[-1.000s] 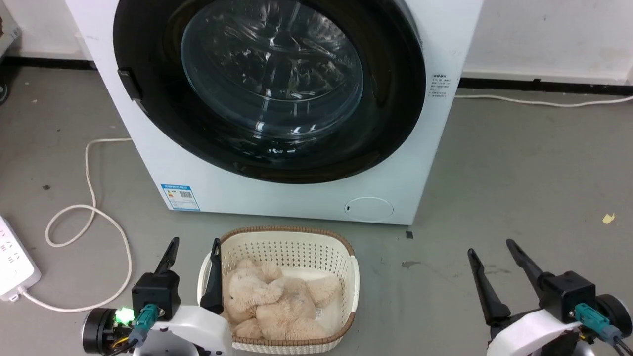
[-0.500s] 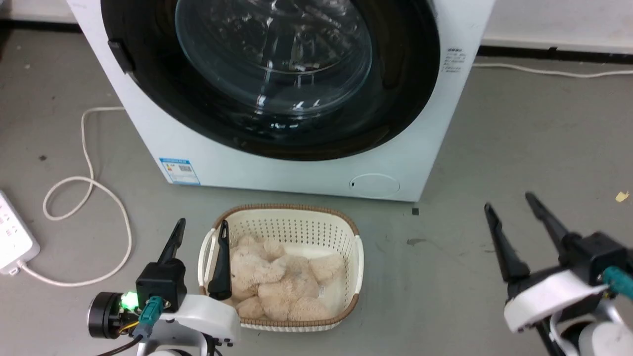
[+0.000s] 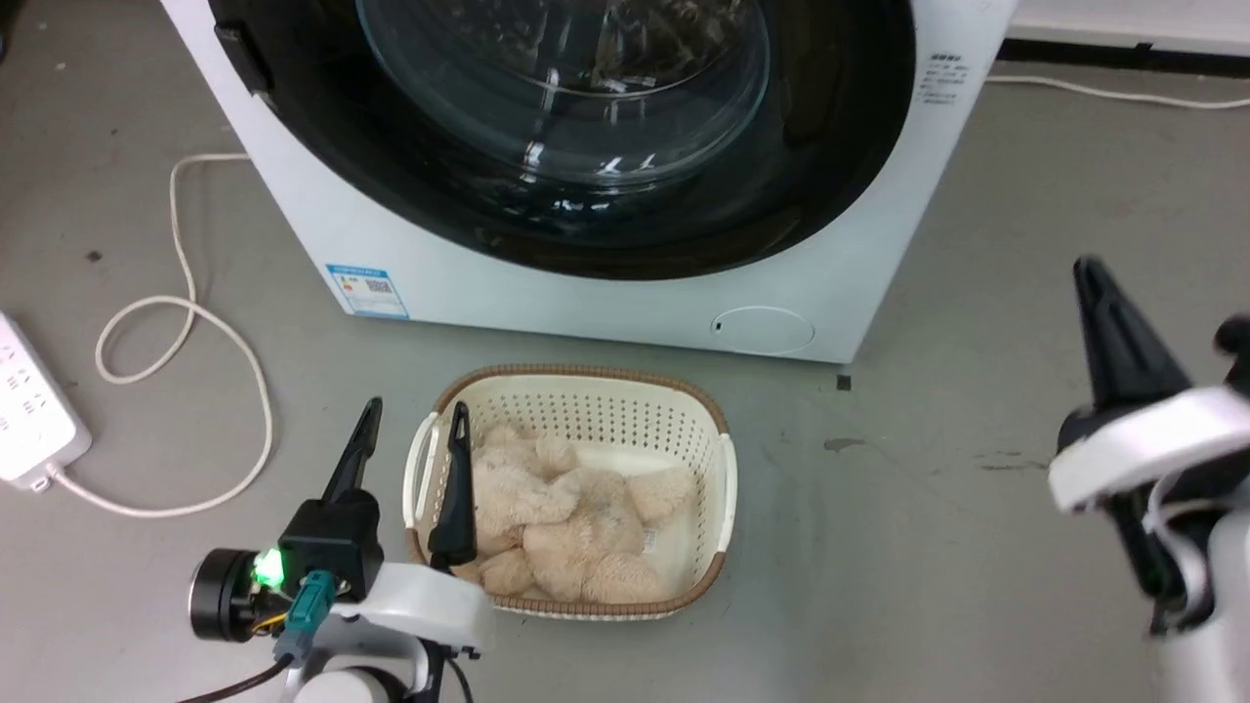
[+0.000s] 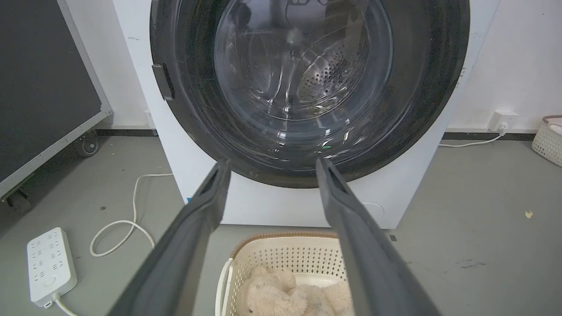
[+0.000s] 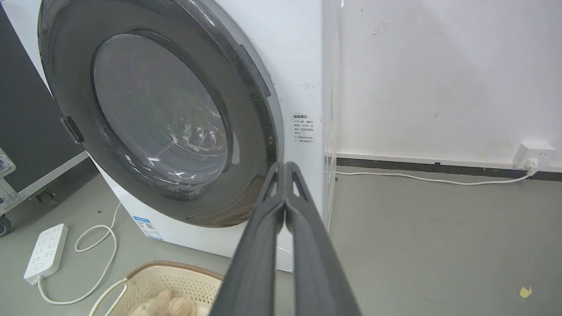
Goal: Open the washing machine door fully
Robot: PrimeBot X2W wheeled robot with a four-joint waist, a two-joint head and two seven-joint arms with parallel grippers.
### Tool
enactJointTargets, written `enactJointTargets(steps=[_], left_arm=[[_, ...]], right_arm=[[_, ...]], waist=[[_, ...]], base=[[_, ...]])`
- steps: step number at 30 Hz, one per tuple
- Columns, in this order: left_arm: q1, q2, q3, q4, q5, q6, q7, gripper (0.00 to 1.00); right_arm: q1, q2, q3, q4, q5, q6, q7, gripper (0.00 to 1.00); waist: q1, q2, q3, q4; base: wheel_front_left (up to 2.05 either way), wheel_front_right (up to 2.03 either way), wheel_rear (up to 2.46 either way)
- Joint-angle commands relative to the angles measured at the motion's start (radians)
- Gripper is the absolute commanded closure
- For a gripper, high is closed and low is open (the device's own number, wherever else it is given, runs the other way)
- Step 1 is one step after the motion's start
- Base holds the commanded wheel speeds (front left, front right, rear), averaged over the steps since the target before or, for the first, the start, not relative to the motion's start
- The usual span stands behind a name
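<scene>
**Door closed, one claw spread, one pinched**

My left claw (image 3: 415,412) sat low at the lower left with its fingers apart, pointing at the machine (image 3: 586,312). In the head view, one finger crossed the basket's (image 3: 576,420) left rim. My right arm was raised at the right edge. Its claw (image 5: 285,166) was pressed together on nothing and pointed toward the door's (image 3: 439,210) right edge. The door lay closed against the machine's front. I counted one door, two baskets, one plush toy (image 3: 566,517) and one power strip (image 3: 29,420).
</scene>
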Motion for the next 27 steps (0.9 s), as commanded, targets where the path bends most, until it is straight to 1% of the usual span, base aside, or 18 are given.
enactJointTargets(steps=[1,6,13,16,22,27], left_arm=[[-0.016,0.000,-0.007,-0.007,-0.004,0.008,-0.010,0.00],[-0.028,0.000,-0.021,-0.015,-0.008,0.022,-0.021,0.00],[-0.045,0.000,-0.037,-0.025,-0.011,0.035,-0.035,0.00],[-0.049,0.000,-0.044,-0.029,-0.012,0.043,-0.041,0.00],[-0.056,0.000,-0.070,-0.038,-0.023,0.060,-0.054,0.00],[-0.065,0.000,-0.083,-0.045,-0.030,0.071,-0.064,0.00]], right_arm=[[-0.037,-0.010,-0.007,0.011,0.023,0.000,0.008,1.00],[-0.130,-0.008,-0.039,0.066,0.097,0.000,0.054,1.00],[-0.284,0.009,-0.099,0.179,0.191,0.000,0.133,1.00],[-0.346,0.017,-0.128,0.233,0.241,0.000,0.182,1.00],[-0.455,0.010,-0.180,0.343,0.310,0.000,0.275,1.00],[-0.553,0.002,-0.217,0.420,0.350,0.000,0.324,1.00]], waist=[[-0.0001,0.0000,0.009,0.007],[-0.0001,0.0000,0.036,0.019],[-0.0001,0.0000,0.070,0.035],[-0.0001,0.0000,0.082,0.040],[-0.0001,0.0000,0.111,0.055],[-0.0001,0.0000,0.141,0.068]], base=[[0.00,0.00,0.00],[0.00,0.00,0.00],[0.00,0.00,0.00],[0.00,0.00,0.00],[0.00,0.00,0.00],[0.00,0.00,0.00]])
